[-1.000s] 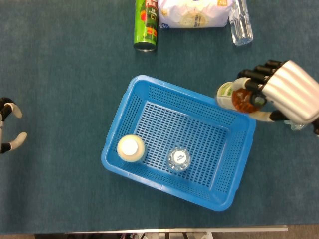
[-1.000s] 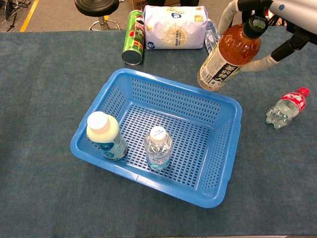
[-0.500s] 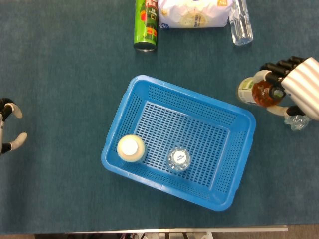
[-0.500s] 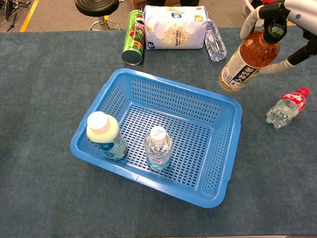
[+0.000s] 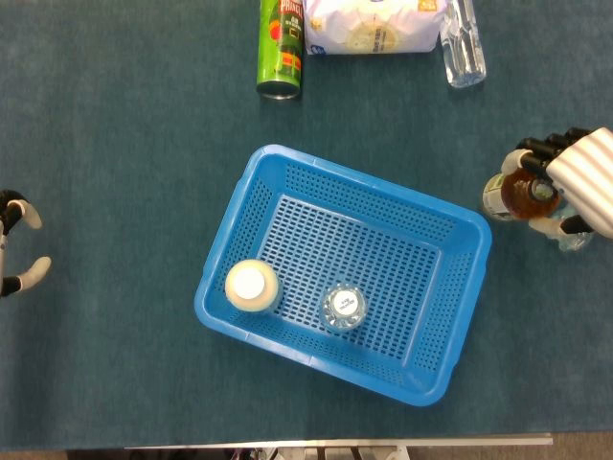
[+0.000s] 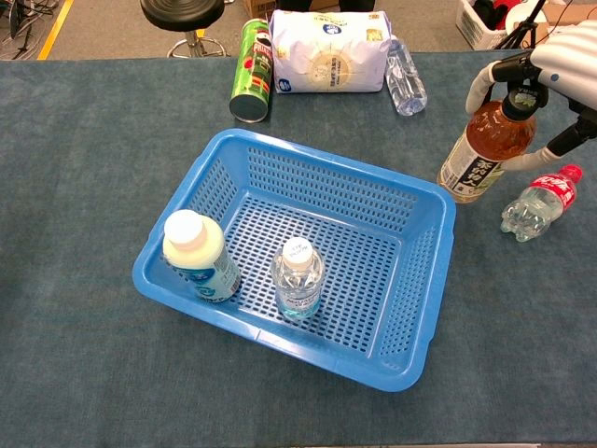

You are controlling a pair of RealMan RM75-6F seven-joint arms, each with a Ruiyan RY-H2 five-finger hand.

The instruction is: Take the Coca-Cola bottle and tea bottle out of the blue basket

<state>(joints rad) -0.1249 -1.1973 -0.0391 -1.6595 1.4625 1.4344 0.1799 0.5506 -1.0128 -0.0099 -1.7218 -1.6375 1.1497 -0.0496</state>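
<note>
At the far left edge of the head view I see my left hand (image 5: 17,251), fingers spread and holding nothing, held in the air well apart from everything on the dark teal table (image 5: 115,144). Moving right, a green chip can (image 6: 249,58) lies on its side at the back of the table, and beside it sits a white and blue bag (image 6: 328,51). The blue basket (image 6: 415,308) sits in the middle of the table, turned at an angle. Inside it, near its left front corner, stands a milk bottle (image 6: 194,255) with a cream cap, and just to its right stands a small clear water bottle (image 6: 298,277) with a white cap. Behind the basket, right of the bag, another clear bottle (image 6: 406,77) lies on its side. Further right, outside the basket and near its right rear corner, the tea bottle (image 6: 483,154) is tilted, and my right hand (image 6: 560,70) grips it around the neck and cap. I cannot tell whether its base touches the table. Just right of it, the Coca-Cola bottle (image 6: 539,203) with a red cap lies on its side on the table, outside the basket.
</note>
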